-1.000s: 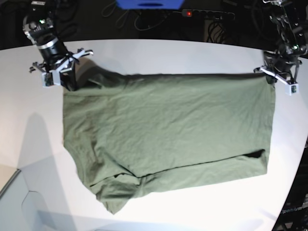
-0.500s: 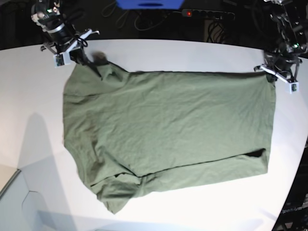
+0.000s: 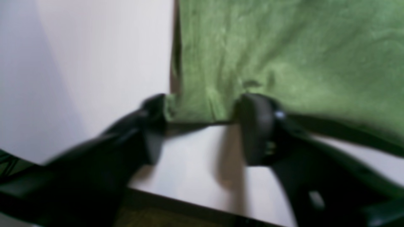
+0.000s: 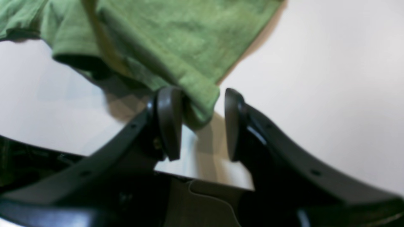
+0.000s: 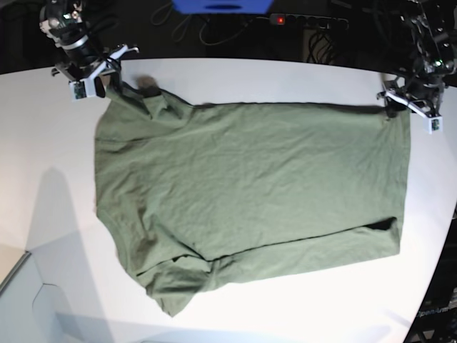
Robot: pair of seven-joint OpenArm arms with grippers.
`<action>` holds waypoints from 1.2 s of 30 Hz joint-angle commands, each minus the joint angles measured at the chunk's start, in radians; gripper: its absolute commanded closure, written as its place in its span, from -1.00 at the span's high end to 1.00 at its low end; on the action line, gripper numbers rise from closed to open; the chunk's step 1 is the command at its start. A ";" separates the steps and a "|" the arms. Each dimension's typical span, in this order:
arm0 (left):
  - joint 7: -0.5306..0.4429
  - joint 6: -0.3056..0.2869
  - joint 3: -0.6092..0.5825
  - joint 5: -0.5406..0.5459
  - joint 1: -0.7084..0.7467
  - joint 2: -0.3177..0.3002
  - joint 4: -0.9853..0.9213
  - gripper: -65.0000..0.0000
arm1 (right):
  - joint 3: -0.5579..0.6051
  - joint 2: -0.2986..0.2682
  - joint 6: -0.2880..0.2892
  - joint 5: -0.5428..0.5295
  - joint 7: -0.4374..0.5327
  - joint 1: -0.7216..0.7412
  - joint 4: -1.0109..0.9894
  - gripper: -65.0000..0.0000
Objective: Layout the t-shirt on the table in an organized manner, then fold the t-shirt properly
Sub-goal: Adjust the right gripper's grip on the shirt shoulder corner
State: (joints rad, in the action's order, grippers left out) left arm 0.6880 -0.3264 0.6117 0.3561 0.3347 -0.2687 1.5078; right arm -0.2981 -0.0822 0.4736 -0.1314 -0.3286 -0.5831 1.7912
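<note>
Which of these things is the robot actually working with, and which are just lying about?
In the job:
t-shirt
table
left gripper
right gripper

Lying about, behind the table:
power strip with a red light
blue object

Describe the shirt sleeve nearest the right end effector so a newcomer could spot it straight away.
Start at the white table and find the olive t-shirt spread across it. Follow its far edge to the base view's left end: the sleeve bunches up there in a wrinkled peak, right beside the right end effector. The other sleeve lies at the near edge.
</note>
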 commanded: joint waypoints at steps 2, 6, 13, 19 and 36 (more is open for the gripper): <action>-0.017 -0.001 0.034 0.007 0.010 -0.014 0.044 0.30 | -0.003 -0.004 0.001 -0.014 0.026 -0.005 0.035 -0.29; -0.017 -0.001 0.104 0.007 0.037 0.018 0.139 0.30 | -0.003 -0.001 0.001 -0.014 0.026 -0.008 0.066 -0.29; -0.017 -0.001 0.188 0.002 0.080 0.065 0.218 0.30 | -0.077 0.072 0.001 -0.014 0.026 0.004 0.081 -0.19; -0.018 -0.001 0.152 0.007 0.132 0.069 0.215 0.30 | -0.102 0.088 0.001 -0.014 0.026 0.021 0.080 -0.09; -0.020 -0.001 0.112 -0.004 0.004 0.058 0.033 0.30 | -0.102 0.088 0.001 -0.014 0.026 0.016 0.078 -0.10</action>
State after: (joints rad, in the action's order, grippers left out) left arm 0.6819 -0.3256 0.7219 0.3435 0.3435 -0.1989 1.5295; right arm -0.3965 0.0116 0.4736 -0.1352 -0.3286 -0.5632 1.8526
